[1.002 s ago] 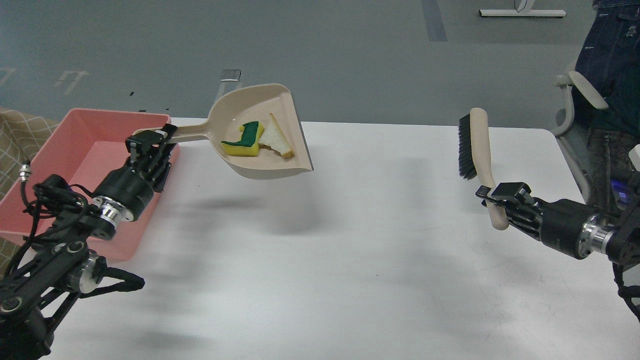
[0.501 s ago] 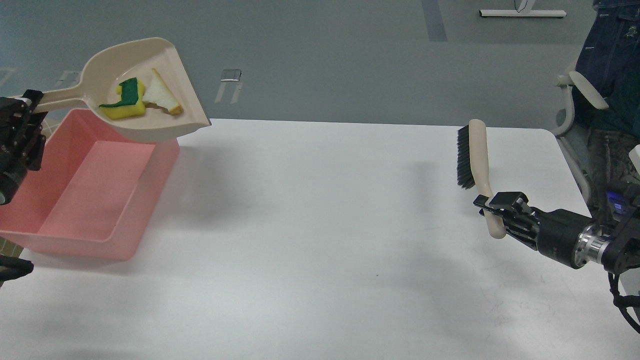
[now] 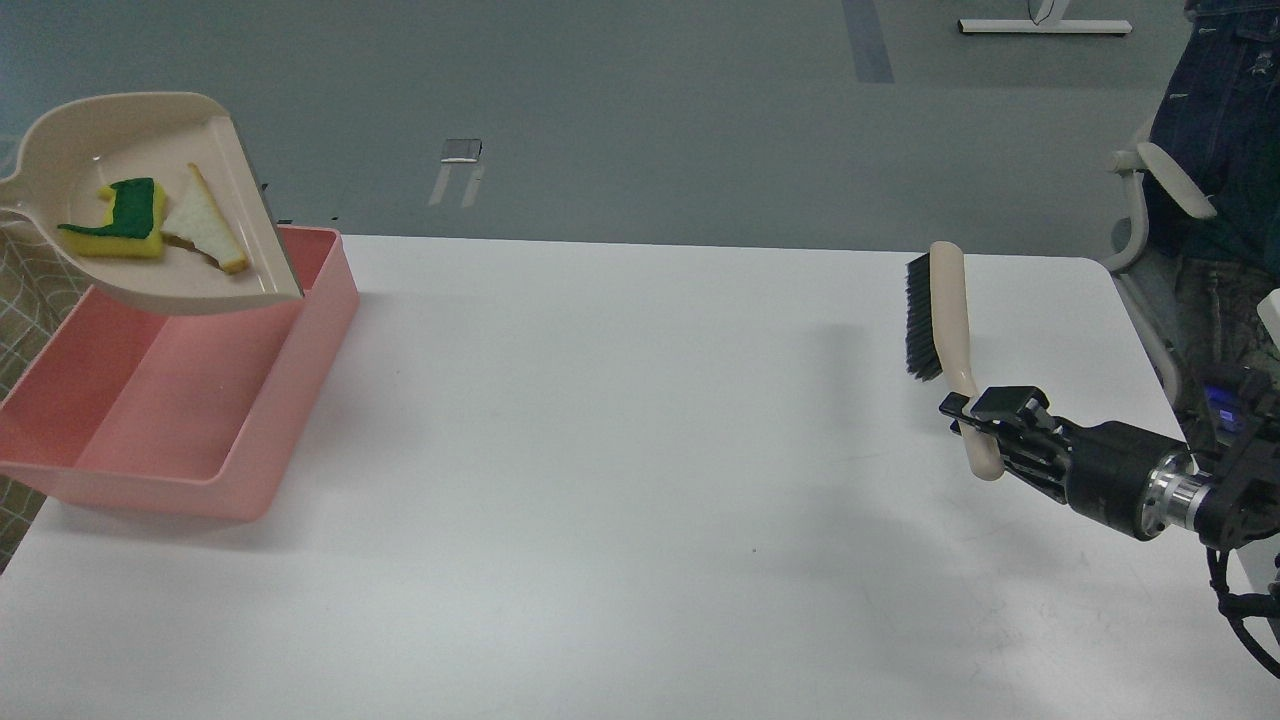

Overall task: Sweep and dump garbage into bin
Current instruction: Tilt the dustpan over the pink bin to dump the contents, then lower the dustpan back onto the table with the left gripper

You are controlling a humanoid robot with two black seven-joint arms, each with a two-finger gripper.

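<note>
The beige dustpan (image 3: pixel 70 155) hangs in the air over the far end of the pink bin (image 3: pixel 250 470) at the table's left edge. In the pan lie the yellow sponge (image 3: pixel 120 222) with its green layer and the triangular bread slice (image 3: pixel 205 228). The pan's handle runs off the left edge of the view, and my left gripper is out of view there. My right gripper (image 3: pixel 985 420) is shut on the beige handle of a black-bristled brush (image 3: pixel 935 315), held upright above the table's right side.
The white table (image 3: pixel 640 480) spreads between the bin and the brush. A chair and a seated person (image 3: pixel 1220 150) are at the far right, beyond the table. A patterned cloth shows at the left edge behind the bin.
The dustpan with the sponge and bread has moved left from above the table to over the bin. My left arm has left the view. The brush has shifted slightly down and left.
</note>
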